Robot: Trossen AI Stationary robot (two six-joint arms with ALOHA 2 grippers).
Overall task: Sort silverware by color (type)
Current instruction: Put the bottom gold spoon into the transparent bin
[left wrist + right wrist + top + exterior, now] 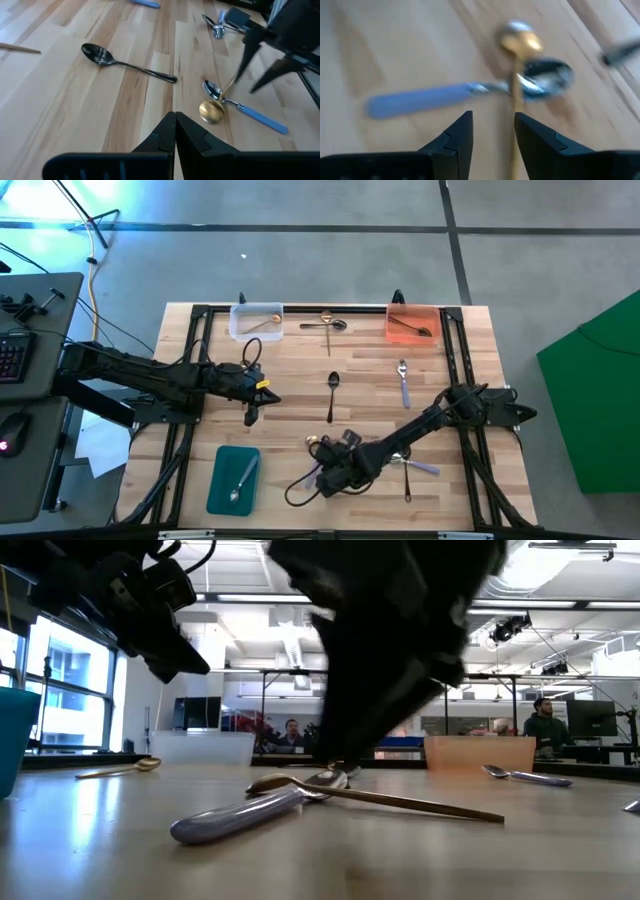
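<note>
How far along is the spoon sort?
Early. Done: one spoon each in the clear tray, orange tray and teal tray. In hand: nothing yet; the open right gripper is above the crossed gold spoon and lilac-handled spoon. Left gripper is shut and empty. Left: the black spoon and other loose spoons.

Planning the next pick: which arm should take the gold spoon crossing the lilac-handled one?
Right. The right gripper hangs open just above the gold spoon lying across the lilac-handled spoon. The left gripper is shut and sits farther off, mid-table, near the black spoon.
</note>
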